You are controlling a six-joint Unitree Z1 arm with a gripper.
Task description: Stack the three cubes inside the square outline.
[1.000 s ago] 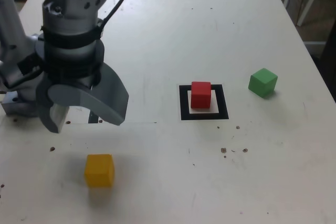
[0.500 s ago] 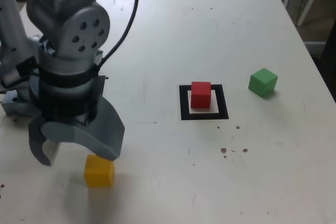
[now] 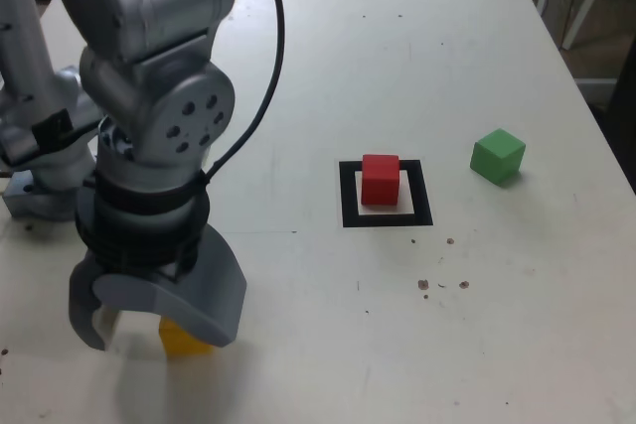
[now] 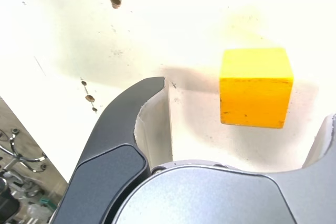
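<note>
My gripper (image 3: 149, 320) has dropped over the yellow cube (image 4: 255, 87), jaws spread wide; it looks light and rigid, so I'd pinch its flat opposite sides.

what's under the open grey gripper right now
A small yellow cube sits on the white table below the grey gripper, between its open jaws and untouched. In the exterior view the front jaw covers most of the cube; its top is hidden there.
</note>
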